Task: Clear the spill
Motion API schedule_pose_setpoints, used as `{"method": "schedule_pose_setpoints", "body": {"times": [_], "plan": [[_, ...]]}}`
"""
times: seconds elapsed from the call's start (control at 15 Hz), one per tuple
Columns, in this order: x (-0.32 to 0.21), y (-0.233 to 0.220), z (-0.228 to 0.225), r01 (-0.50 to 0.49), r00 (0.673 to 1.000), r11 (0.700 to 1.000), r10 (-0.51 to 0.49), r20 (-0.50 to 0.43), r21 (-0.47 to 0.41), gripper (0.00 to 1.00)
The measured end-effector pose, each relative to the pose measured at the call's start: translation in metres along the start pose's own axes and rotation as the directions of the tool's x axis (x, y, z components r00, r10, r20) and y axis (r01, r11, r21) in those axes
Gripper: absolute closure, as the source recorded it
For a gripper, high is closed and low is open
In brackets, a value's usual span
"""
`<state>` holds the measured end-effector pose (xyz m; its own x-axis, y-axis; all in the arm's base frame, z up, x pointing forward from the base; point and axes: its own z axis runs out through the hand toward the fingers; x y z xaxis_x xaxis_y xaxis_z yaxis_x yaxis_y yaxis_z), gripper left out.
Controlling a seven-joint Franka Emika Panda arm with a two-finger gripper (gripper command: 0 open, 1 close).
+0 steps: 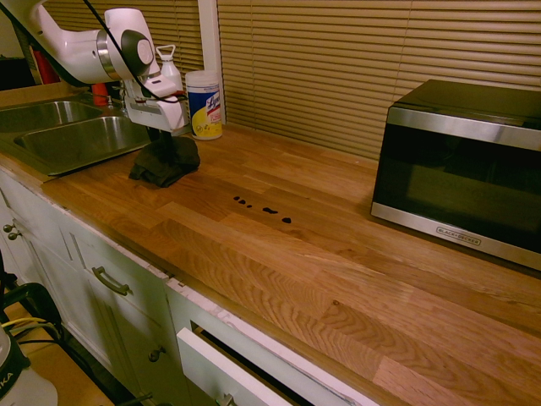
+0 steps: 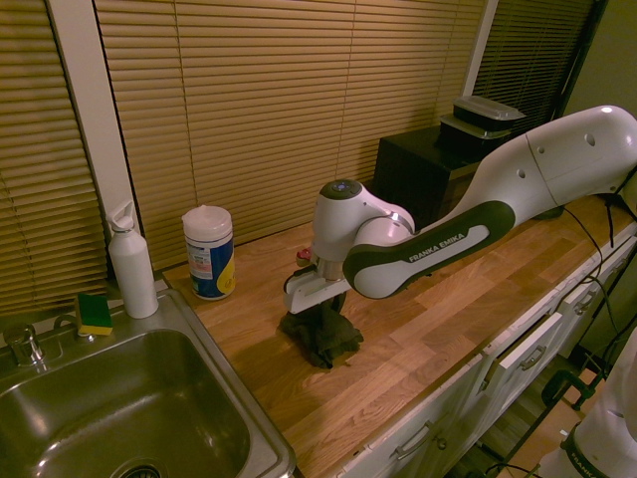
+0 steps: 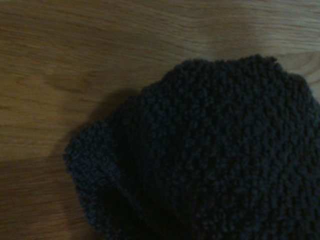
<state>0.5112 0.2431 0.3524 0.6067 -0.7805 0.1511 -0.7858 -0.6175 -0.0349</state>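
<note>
The spill (image 1: 263,208) is a short row of tiny dark blobs on the wooden countertop (image 1: 338,279), right of the arm. A dark lumpy cloth (image 1: 165,162) lies near the sink, also seen as the cloth (image 2: 323,339) from the other side. My gripper (image 1: 162,138) points straight down into the cloth's top, and the fabric bunches up between its fingers, so it is shut on the cloth. The wrist view shows the knitted cloth (image 3: 215,160) filling most of the picture over bare wood. The spill is apart from the cloth and does not show in the second exterior view.
A double steel sink (image 1: 76,139) lies beside the cloth. A wipes canister (image 1: 204,104) stands against the blinds just behind it, with a white bottle (image 2: 132,264) and a sponge (image 2: 96,314) by the sink. A microwave (image 1: 461,169) stands at the far right.
</note>
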Motion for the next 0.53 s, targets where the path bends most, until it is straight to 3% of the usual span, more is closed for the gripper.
{"method": "schedule_pose_setpoints", "body": {"times": [0.53], "plan": [[0.049,0.038,0.009,-0.083,0.996,0.994,0.081,-0.035,-0.065,1.00]]}}
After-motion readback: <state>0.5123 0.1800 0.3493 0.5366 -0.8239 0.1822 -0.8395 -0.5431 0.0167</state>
